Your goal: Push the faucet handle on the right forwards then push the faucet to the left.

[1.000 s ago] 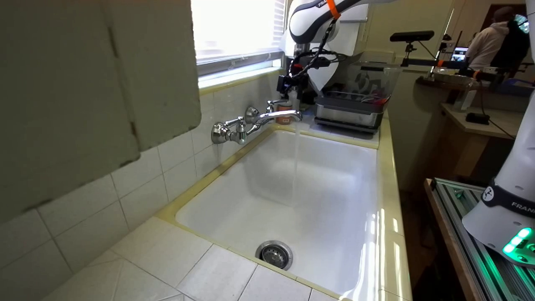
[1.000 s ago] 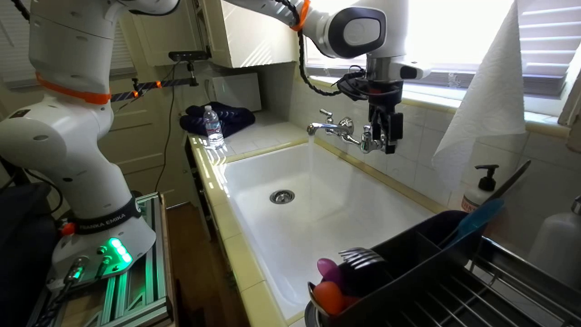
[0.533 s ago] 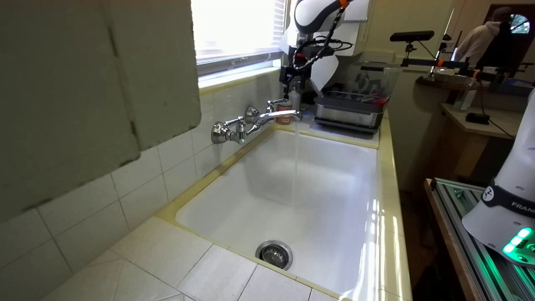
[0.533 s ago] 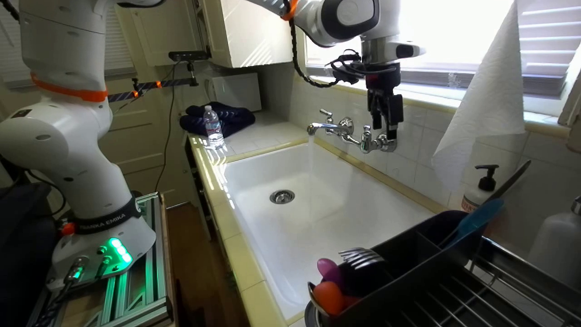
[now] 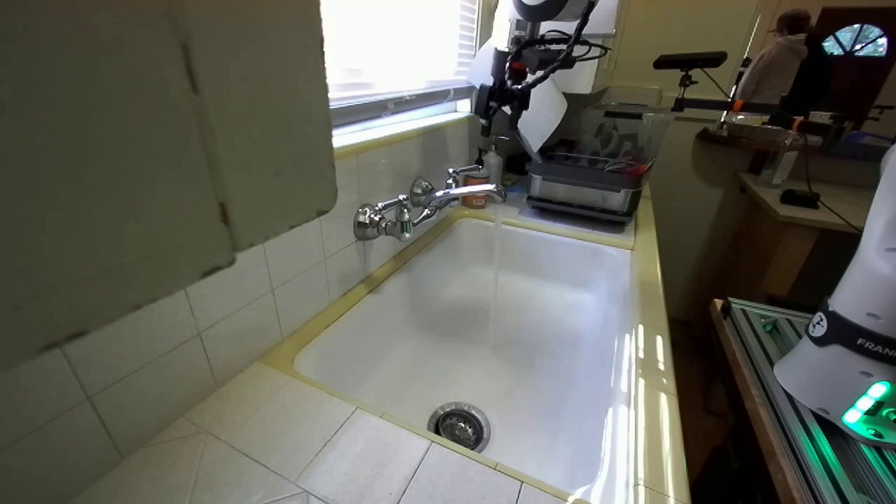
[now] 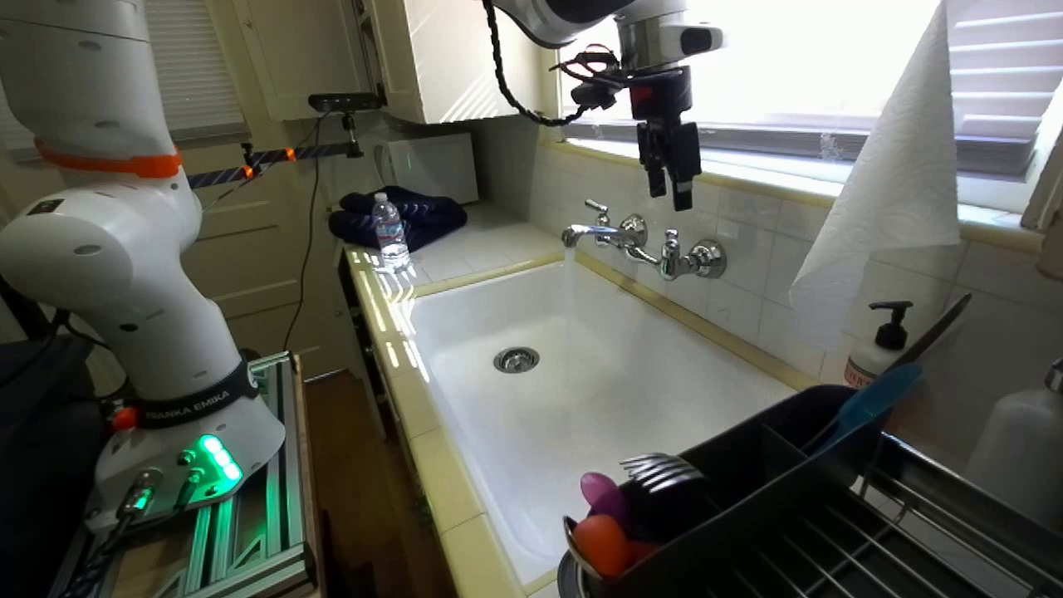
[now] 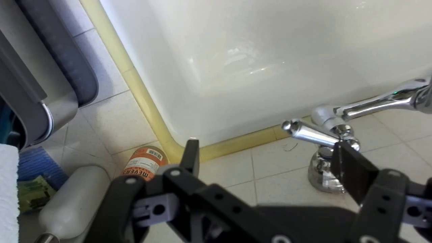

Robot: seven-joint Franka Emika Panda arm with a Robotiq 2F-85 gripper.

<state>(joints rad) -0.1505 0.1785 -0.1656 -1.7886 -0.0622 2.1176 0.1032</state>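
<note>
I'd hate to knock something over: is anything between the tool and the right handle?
Nothing visible. The open tool hangs above the right handle, and an exterior view shows a bare gap between them. The orange bottle stands off to one side in the wrist view.

The tiled counter [image 6: 498, 237] carries a water bottle [image 6: 389, 232], dark cloth [image 6: 428, 214], dish rack [image 5: 582, 193] and two pump bottles [image 7: 76, 202].

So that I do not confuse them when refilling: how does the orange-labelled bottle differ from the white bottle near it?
Print: the orange-labelled bottle carries lettering; the white bottle shows none.
Top: the orange-labelled bottle has a black pump; the white bottle has a silvery neck.
Place: the orange-labelled bottle is nearer the sink's yellow edge than the white bottle.
Both stand on the tiled counter.
</note>
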